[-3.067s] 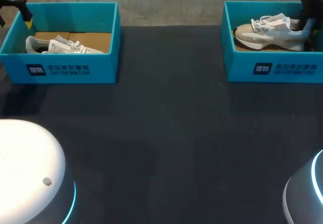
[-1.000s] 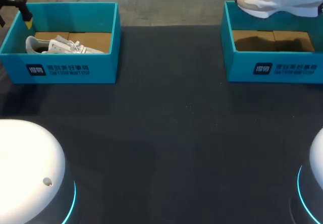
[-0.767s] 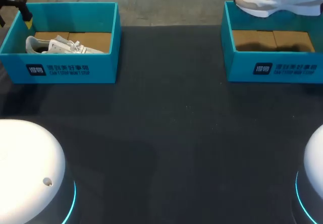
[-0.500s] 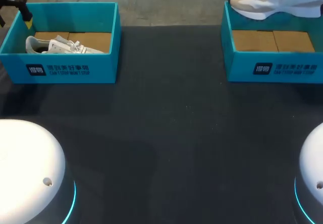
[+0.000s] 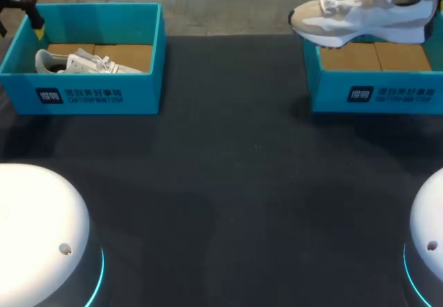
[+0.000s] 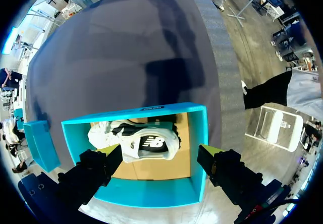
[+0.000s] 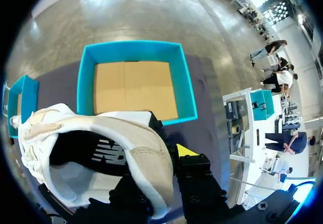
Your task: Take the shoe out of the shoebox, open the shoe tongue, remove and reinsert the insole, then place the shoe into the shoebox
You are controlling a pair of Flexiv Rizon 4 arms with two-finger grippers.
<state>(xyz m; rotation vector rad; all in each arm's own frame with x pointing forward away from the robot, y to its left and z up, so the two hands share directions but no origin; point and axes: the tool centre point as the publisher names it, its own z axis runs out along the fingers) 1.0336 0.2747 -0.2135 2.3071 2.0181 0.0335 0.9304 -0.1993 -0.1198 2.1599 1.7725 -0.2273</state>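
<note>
Heel of beige sneaker clamped by right gripper, held above right shoebox, likely so tongue can be reached; left gripper spread wide over white sneaker.

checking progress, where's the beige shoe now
Head view, far right: the beige shoe is held by the right gripper above the right shoebox, toe overhanging.

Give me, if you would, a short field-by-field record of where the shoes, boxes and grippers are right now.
right shoebox: empty, bare cardboard floor showing
left shoebox: holds one shoe
beige shoe: in the air over the right shoebox, toe overhanging the wall nearest the left shoebox
white shoe: lying inside the left shoebox
right gripper: shut on the beige shoe at its heel
left gripper: open, above the left shoebox, holding nothing
</note>
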